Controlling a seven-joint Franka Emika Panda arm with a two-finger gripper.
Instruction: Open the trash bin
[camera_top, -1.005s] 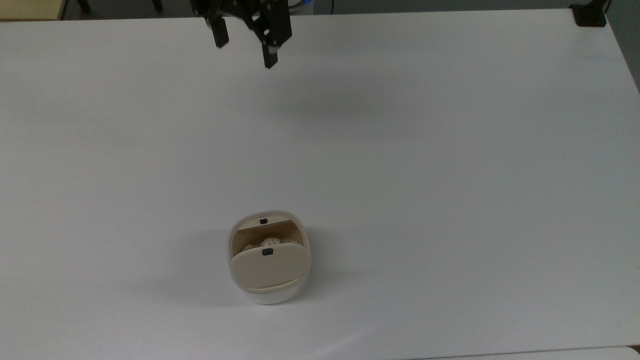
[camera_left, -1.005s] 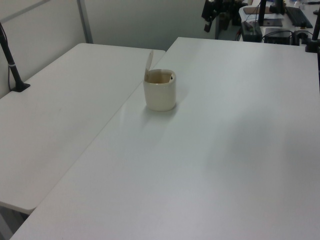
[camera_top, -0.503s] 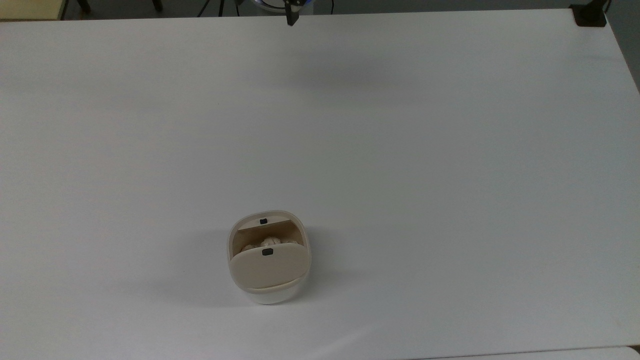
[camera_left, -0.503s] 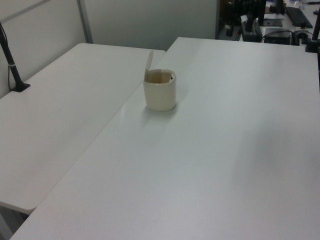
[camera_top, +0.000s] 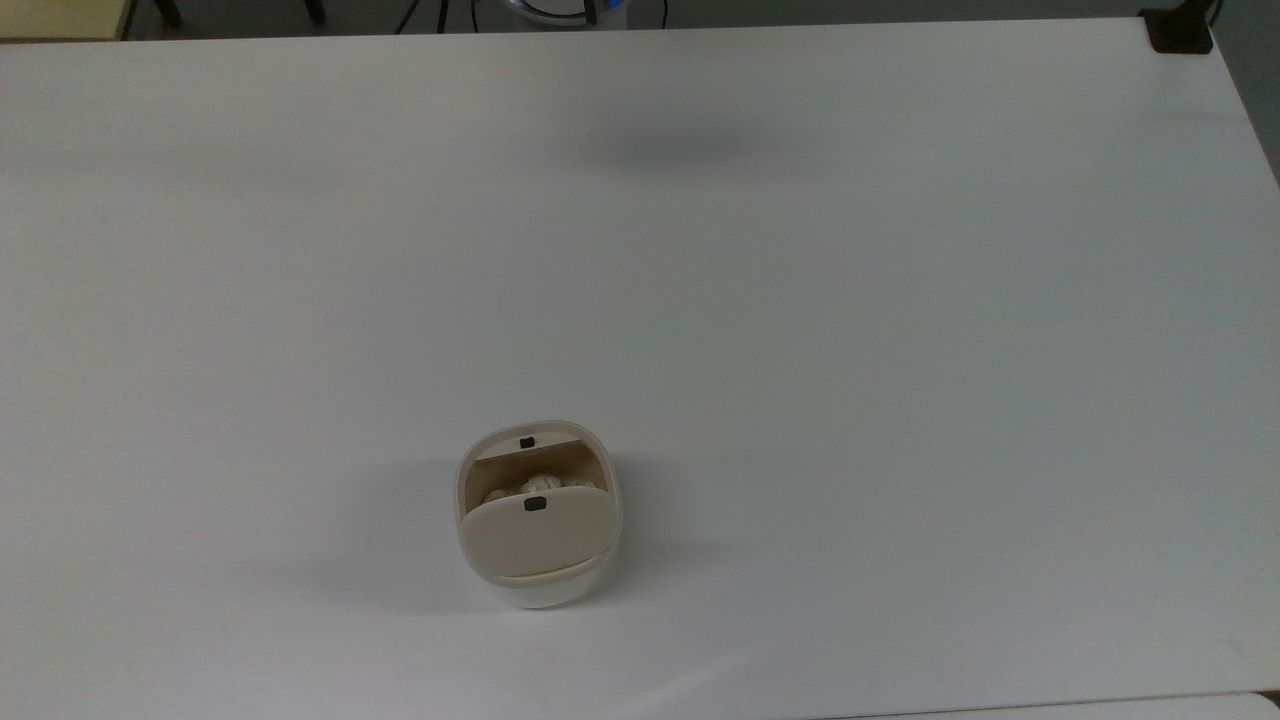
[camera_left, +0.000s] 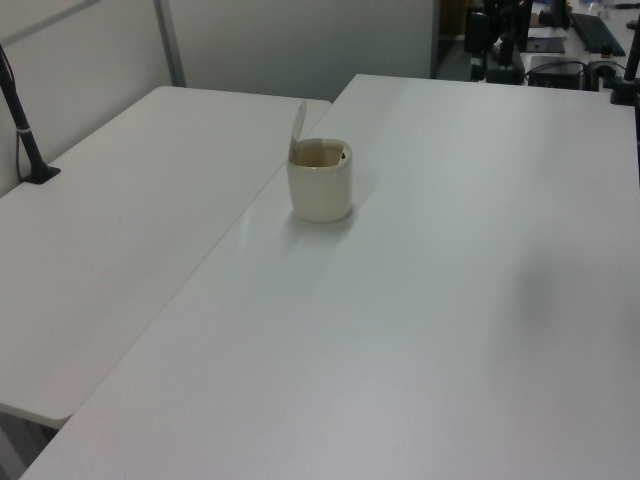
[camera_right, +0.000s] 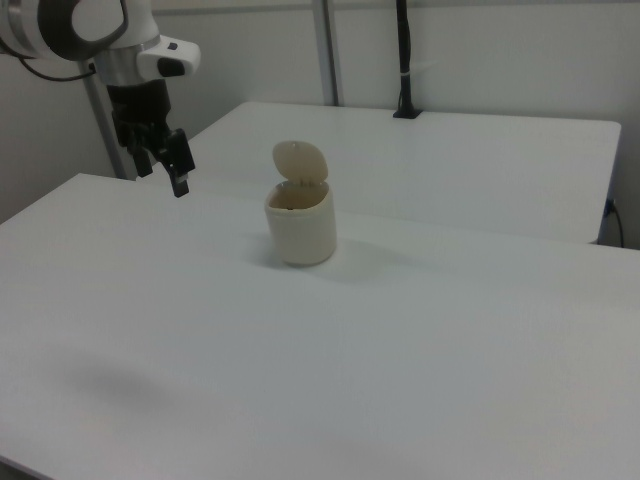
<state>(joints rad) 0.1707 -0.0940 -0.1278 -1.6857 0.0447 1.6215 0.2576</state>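
The trash bin (camera_top: 538, 560) stands on the white table (camera_top: 800, 300), near the front edge in the top view. Its beige lid (camera_top: 535, 535) is swung up on its hinge, and crumpled paper (camera_top: 540, 487) shows inside. The lid (camera_left: 298, 125) stands nearly upright above the white body (camera_left: 320, 190) in the left view, and the lid (camera_right: 300, 162) is also raised over the body (camera_right: 300, 232) in the right view. My gripper (camera_right: 162, 172) hangs open and holds nothing. It is in the air well off to the right view's left of the bin, over the table's edge.
A second white table (camera_left: 130, 200) butts against this one along a seam. A black post (camera_left: 25, 130) is clamped to its far side, and a black clamp (camera_top: 1180, 30) sits at the top view's upper right corner. Desks with equipment (camera_left: 560, 40) stand behind.
The gripper has drawn back past the top view's upper edge, away from the bin. The bin and its raised lid have not moved.
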